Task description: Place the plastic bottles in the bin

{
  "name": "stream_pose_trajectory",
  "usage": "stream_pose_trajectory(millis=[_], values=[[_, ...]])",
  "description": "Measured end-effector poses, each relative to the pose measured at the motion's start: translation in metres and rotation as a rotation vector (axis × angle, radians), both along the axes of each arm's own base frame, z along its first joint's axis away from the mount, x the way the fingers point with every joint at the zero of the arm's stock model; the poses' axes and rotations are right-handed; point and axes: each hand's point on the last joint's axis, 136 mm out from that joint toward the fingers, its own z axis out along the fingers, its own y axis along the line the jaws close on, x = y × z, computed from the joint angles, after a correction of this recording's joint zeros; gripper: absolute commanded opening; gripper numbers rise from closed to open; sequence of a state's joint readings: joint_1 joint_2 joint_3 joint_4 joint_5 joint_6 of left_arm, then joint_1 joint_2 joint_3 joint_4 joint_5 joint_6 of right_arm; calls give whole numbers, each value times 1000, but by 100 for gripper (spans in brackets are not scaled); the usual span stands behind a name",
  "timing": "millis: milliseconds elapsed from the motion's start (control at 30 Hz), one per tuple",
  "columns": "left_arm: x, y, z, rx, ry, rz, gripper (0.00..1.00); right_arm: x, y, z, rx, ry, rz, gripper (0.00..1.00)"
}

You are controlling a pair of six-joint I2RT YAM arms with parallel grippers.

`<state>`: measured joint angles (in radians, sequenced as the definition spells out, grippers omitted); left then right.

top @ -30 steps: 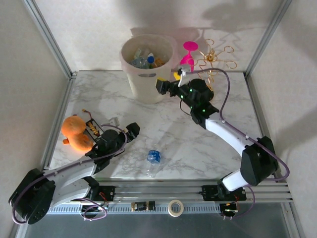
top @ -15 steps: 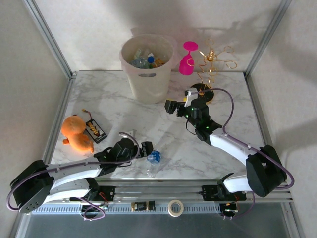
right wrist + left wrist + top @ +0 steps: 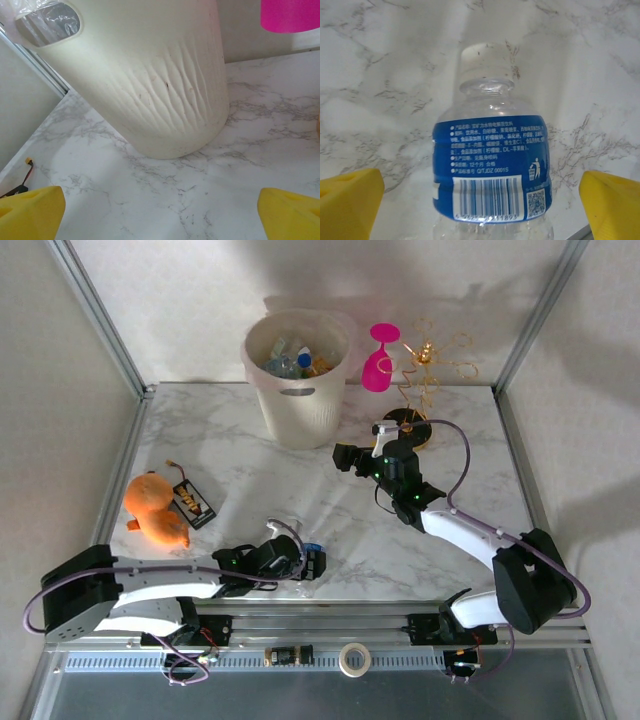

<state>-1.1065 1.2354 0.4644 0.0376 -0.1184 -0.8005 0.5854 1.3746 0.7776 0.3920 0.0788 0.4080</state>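
Left wrist view: your left fingers (image 3: 350,200) are spread either side of the bottle (image 3: 492,165) lying on the counter (image 3: 380,75), well apart from the bin (image 3: 298,410). Your right fingers (image 3: 30,212), spread and empty, face the bin.
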Motion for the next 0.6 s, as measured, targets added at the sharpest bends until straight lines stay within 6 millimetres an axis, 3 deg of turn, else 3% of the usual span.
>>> stream_pose_trajectory(millis=[233, 600], values=[[0, -9, -18, 104, 23, -23, 96, 0, 0, 0, -3, -1, -1, 99], [4, -12, -30, 182, 24, -39, 70, -7, -5, -22, -23, 41, -6, 99]])
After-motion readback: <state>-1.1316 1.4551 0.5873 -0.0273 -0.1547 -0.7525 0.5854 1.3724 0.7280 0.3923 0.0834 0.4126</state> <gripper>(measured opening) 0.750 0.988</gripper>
